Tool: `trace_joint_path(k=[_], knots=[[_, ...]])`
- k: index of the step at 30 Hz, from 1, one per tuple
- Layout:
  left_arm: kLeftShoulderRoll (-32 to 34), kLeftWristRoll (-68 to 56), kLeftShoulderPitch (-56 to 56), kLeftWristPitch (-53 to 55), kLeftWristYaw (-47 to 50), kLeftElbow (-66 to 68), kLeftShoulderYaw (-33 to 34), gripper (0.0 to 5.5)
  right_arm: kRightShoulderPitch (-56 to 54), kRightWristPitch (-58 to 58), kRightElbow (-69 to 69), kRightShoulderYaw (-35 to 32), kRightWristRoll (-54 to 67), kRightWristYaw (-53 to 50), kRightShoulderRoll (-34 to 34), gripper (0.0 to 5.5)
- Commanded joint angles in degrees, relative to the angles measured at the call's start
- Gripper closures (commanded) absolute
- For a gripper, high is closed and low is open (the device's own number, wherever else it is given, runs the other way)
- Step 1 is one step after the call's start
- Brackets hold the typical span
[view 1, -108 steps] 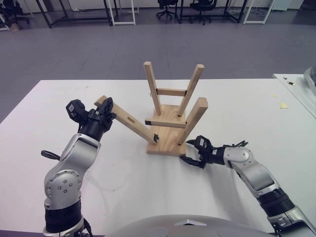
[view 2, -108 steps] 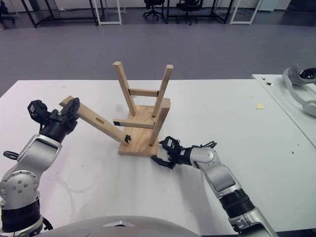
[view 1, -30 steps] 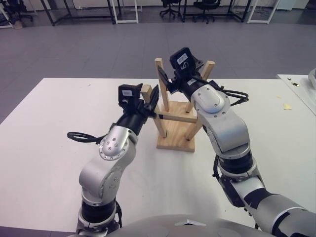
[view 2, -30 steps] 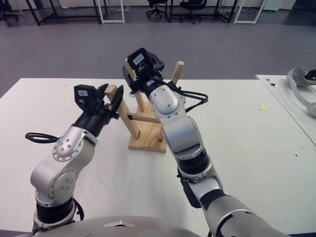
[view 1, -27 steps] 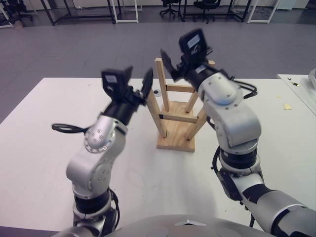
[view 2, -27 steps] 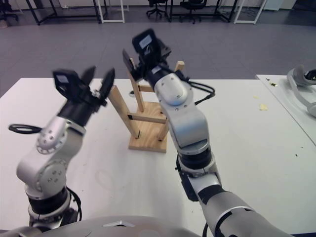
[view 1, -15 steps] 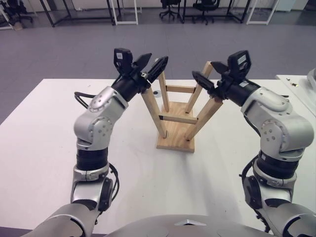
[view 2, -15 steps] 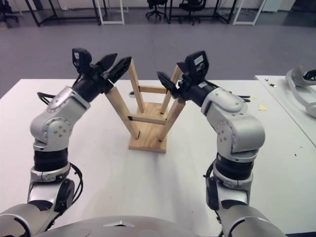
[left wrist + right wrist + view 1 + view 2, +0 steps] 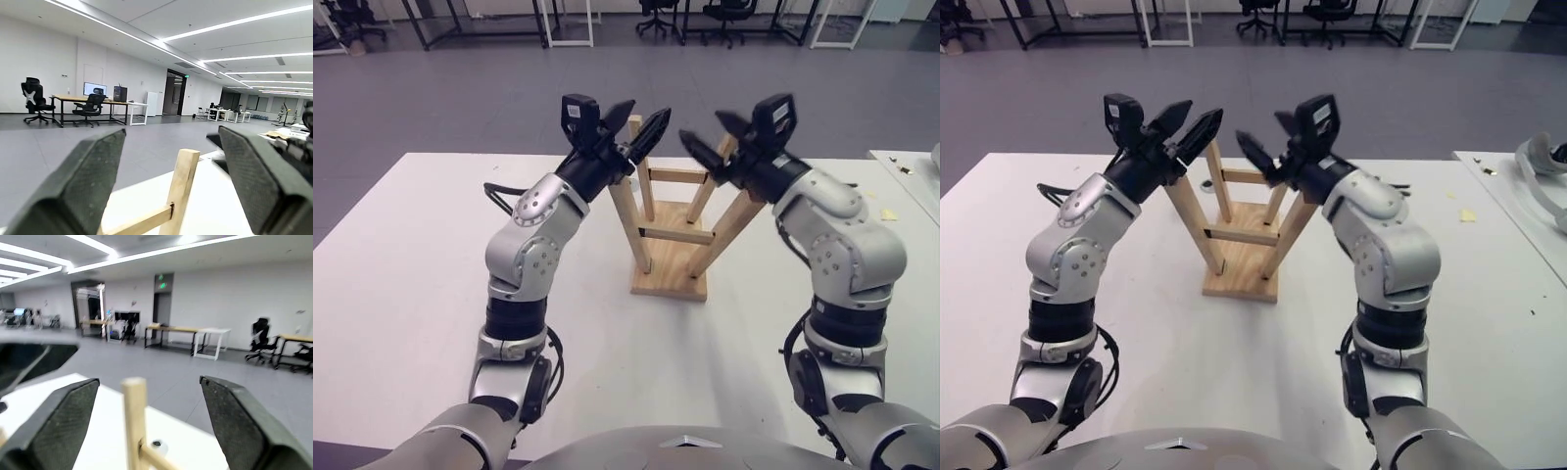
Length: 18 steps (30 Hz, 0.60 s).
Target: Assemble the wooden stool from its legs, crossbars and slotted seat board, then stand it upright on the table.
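Stool (image 9: 674, 235) inverted on table (image 9: 411, 274), legs (image 9: 628, 220) skyward (seat board (image 9: 668, 284) down flat)

Stool legs (image 9: 629, 225) crowd the left tool (image 9: 651, 107) and right tool (image 9: 701, 124).

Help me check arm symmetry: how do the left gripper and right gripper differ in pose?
The left gripper hovers by the left leg tops of the stool; the right gripper hovers by its right leg tops. The left gripper points toward the robot's right and the right gripper toward its left, so they face each other. Both are open, hold nothing, and sit near leg-top height over the upside-down stool.
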Motion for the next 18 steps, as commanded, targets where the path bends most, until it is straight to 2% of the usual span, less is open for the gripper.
trace_joint_path(k=[1, 5, 8, 10, 12, 16, 18], knots=[[4.1, -4.3, -7.0, 3.5, 0.7, -1.7, 5.4, 1.99, -7.5, 3.2, -1.2, -6.0, 6.4, -0.8, -4.2, 1.66], [3.6, -2.3, -1.8, 4.2, -0.4, 1.1, 1.7, 1.99, 4.5, 6.8, -3.5, -1.8, 8.1, 2.3, -8.1, 1.66], [0.5, 6.3, 8.8, -1.1, -2.6, 9.2, -9.5, 1.99, 18.6, 4.4, -0.4, 4.5, 4.7, 4.1, -8.9, 1.66], [0.3, 9.8, 12.8, -2.3, -3.0, 11.5, -13.6, 1.99, 22.4, 1.8, 1.9, 9.7, 1.8, 4.4, -9.8, 1.66], [1.3, 11.1, 13.2, -2.8, -3.4, 10.8, -14.1, 1.99, 21.3, -0.4, 2.9, 11.4, 1.3, 3.9, -9.1, 1.66], [1.8, 11.0, 9.4, -3.4, -3.2, 8.6, -12.0, 1.99, 16.4, -1.9, 1.0, 10.5, 3.6, 2.3, -7.6, 1.66], [2.0, 8.4, 6.4, -2.8, -2.3, 5.6, -8.8, 1.99, 13.0, -1.6, -0.7, 7.1, 6.9, 1.7, -7.0, 1.66]])
